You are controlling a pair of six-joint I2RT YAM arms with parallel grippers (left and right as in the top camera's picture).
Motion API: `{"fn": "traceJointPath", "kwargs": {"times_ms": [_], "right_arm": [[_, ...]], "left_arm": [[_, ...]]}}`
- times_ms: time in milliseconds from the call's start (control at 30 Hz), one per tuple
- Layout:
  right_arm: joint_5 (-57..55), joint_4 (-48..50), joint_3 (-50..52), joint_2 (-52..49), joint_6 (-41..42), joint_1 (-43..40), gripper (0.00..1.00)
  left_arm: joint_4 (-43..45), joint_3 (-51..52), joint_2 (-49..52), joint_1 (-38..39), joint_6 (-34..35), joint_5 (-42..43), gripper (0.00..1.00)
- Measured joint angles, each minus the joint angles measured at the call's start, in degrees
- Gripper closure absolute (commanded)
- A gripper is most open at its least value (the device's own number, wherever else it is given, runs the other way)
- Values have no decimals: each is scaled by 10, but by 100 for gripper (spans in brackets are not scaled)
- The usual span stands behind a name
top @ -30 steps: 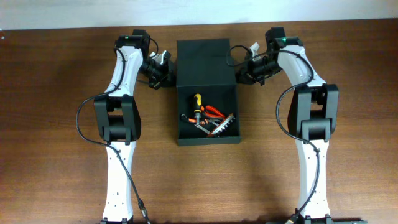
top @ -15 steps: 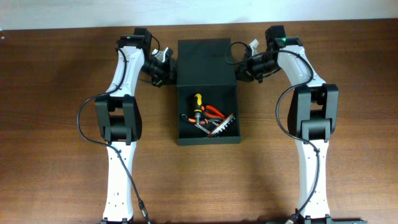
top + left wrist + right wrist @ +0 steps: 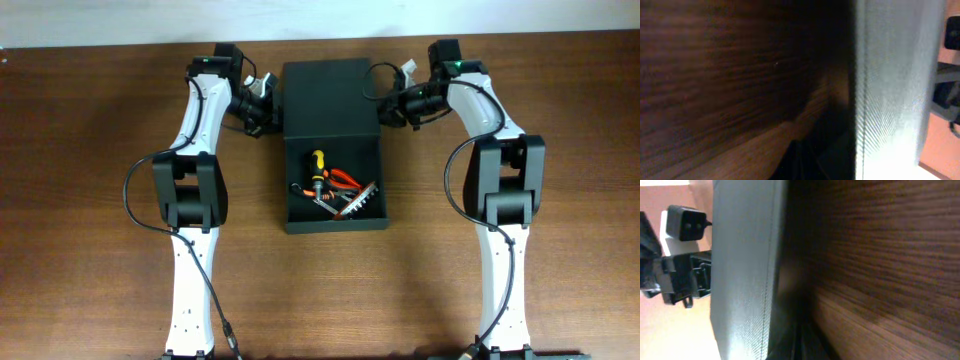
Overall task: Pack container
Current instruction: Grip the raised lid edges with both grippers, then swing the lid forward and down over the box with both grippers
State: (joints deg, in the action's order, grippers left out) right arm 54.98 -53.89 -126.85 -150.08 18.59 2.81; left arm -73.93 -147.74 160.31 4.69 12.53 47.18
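Observation:
The container (image 3: 335,222) is a dark box at the table's middle. Its flap lid (image 3: 327,95) is folded back toward the far edge. Inside lie a yellow-orange screwdriver (image 3: 317,165), red-handled pliers (image 3: 345,180) and a metal tool (image 3: 357,202). My left gripper (image 3: 268,106) is at the lid's left edge and my right gripper (image 3: 386,108) at its right edge. In the left wrist view the lid (image 3: 890,90) stands edge-on beside dark, closed-looking fingers (image 3: 825,160). The right wrist view shows the same: lid (image 3: 742,270) beside the fingers (image 3: 802,340).
The wooden table (image 3: 90,200) surrounds the box. Both arms reach along the box's sides from the front edge. The opposite arm's camera mount (image 3: 682,265) shows past the lid in the right wrist view.
Both grippers moved slightly toward the far edge and up beside the lid's sides. The lid now looks a little larger and shifted, as if rising. The tools have not moved.

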Motion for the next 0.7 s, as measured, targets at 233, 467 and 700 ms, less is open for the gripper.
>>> {"fn": "traceJointPath", "kwargs": {"times_ms": [233,467,700], "right_arm": [[45,7,0,0,9,-25,96],[97,12,0,0,9,-48,96],[128,13,0,0,10,-47,96]], "left_arm": [[26,0,0,-7,2,39,98],[64,0,0,-10,1,113,98],[68,0,0,-13,1,157,98]]}}
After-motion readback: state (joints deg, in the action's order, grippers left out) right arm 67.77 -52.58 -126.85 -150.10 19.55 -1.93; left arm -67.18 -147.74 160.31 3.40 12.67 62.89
